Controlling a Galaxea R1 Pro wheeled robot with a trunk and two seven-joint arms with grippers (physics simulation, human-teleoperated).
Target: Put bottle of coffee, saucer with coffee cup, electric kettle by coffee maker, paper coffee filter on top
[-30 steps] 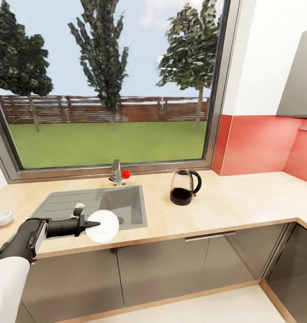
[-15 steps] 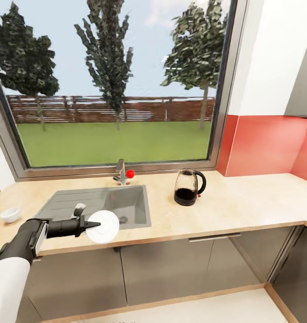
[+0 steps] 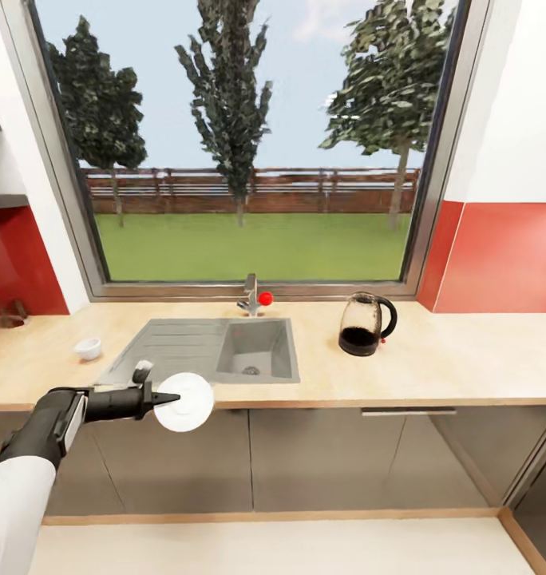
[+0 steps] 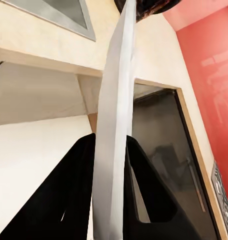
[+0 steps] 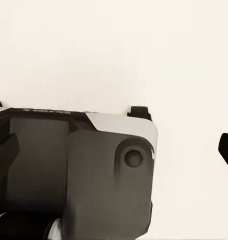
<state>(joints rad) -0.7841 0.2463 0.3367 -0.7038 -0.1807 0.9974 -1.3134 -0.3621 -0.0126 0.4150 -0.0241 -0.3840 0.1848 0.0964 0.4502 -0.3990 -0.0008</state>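
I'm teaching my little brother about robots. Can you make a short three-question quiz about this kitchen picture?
1. True or false: the left pincer is shut on the saucer.
2. Which stands nearer the electric kettle: A) the tap or B) the coffee cup?
3. Fill in: the coffee cup stands on the ____, left of the sink.

Key: 1 true; 2 A; 3 countertop.

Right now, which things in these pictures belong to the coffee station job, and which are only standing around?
Belong to the job:
- saucer, gripped on edge by the left gripper
- electric kettle on the countertop
- small white cup left of the sink

Only standing around:
- sink
- faucet
- window
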